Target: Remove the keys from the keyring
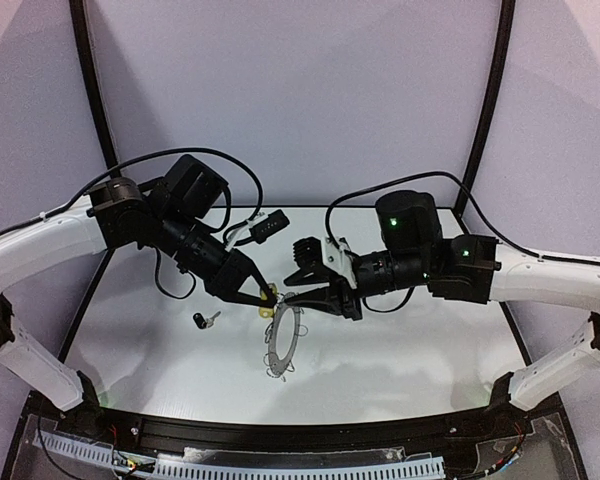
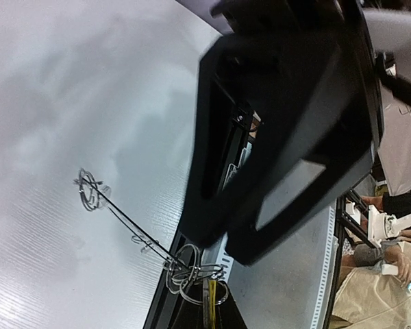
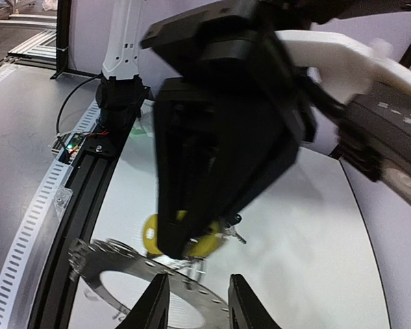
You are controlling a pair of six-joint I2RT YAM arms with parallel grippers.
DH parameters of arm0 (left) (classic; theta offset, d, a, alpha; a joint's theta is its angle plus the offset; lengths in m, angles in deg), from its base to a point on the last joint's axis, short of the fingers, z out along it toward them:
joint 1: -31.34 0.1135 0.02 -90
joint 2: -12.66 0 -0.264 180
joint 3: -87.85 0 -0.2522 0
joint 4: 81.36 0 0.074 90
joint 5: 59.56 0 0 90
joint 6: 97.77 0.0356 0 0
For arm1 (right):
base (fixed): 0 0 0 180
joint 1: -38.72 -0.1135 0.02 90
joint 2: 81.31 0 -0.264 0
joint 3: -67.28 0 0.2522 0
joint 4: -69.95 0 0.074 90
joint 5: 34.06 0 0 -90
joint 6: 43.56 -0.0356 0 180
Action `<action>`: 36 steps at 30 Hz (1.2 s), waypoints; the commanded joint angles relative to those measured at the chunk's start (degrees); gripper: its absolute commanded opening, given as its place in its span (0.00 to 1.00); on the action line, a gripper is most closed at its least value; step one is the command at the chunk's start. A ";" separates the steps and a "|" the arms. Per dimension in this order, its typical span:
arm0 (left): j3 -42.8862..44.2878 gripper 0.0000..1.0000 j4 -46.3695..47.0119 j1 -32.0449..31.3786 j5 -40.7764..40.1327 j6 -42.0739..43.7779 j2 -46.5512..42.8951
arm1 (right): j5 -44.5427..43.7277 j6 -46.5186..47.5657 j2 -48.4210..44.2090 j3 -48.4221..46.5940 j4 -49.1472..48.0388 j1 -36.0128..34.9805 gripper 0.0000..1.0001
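While the left gripper [image 1: 263,296] is seen with its fingers pressed together on the yellow-headed key [image 3: 207,241], the right gripper [image 3: 198,279] is shown just beside it with its two fingers spread and nothing clamped between them. The yellow head is seen on either side of the left fingertips, which are blurred in the right wrist view. The keyring [image 3: 120,259] is found hanging above the middle of the white table [image 1: 400,350], between the two arms, with its far rim directly under the tips of both grippers. Its flat grey band is pierced by small holes, and thin silver wire loops [image 2: 192,274] are gathered along its rim. The yellow-headed key is joined to the keyring, as is seen in the left wrist view. The black-headed key [image 1: 202,320] is seen lying alone on the table, apart from the keyring and left of it.
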 commanded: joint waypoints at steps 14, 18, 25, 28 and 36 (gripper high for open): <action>2.20 0.01 0.67 0.04 -2.28 -3.20 -0.46 | -11.56 -6.45 1.04 4.79 -13.41 -4.62 0.31; 1.83 0.01 1.00 0.04 -1.96 -3.45 -0.85 | -11.28 -6.36 2.31 4.22 -13.17 -4.55 0.29; 1.49 0.01 1.15 0.02 -2.17 -3.54 -1.26 | -12.22 -6.96 1.48 5.38 -11.51 -4.59 0.20; 1.57 0.01 1.28 -0.04 -1.69 -3.51 -1.24 | -12.32 -6.84 1.87 4.91 -11.96 -4.58 0.18; 1.79 0.01 1.74 0.00 -2.03 -3.97 -1.43 | -13.41 -6.88 3.41 4.53 -11.87 -4.62 0.22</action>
